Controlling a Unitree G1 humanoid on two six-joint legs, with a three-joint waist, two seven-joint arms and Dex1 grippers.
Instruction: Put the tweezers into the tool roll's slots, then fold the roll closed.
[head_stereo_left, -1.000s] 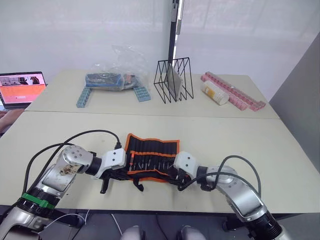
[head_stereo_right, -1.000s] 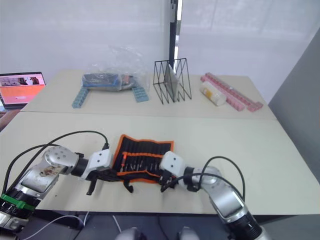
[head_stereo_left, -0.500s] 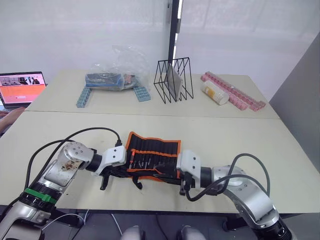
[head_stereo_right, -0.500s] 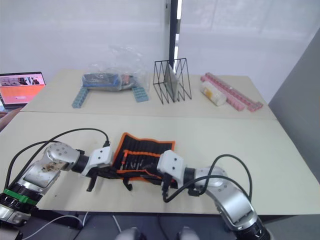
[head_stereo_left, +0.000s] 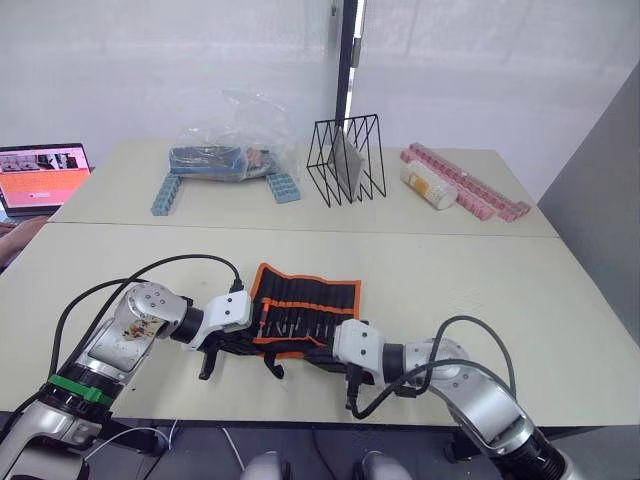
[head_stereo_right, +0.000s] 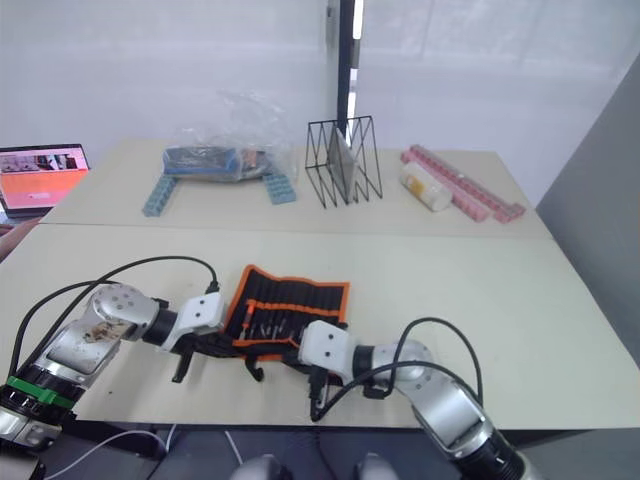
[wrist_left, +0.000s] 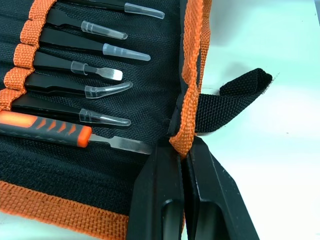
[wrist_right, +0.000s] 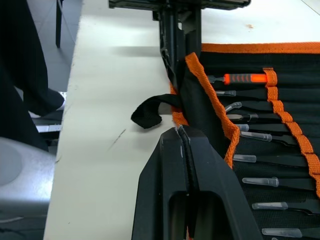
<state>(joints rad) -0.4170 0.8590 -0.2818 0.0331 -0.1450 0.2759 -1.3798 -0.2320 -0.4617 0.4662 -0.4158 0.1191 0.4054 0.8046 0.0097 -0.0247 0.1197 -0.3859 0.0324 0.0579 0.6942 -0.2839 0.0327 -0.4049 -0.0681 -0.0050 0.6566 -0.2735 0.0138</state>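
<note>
We see the tool roll (head_stereo_left: 300, 312) lying open on the worktop (head_stereo_left: 480, 280), with the tweezers (wrist_left: 75, 85) tucked in its slots (wrist_left: 30, 65). Our left tool (wrist_left: 181, 152) and right tool (wrist_right: 181, 134) both pinch its near orange edge tight.

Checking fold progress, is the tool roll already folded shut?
No, the tool roll lies open on the table, its tweezers showing, while the left gripper pinches its orange edge.
</note>
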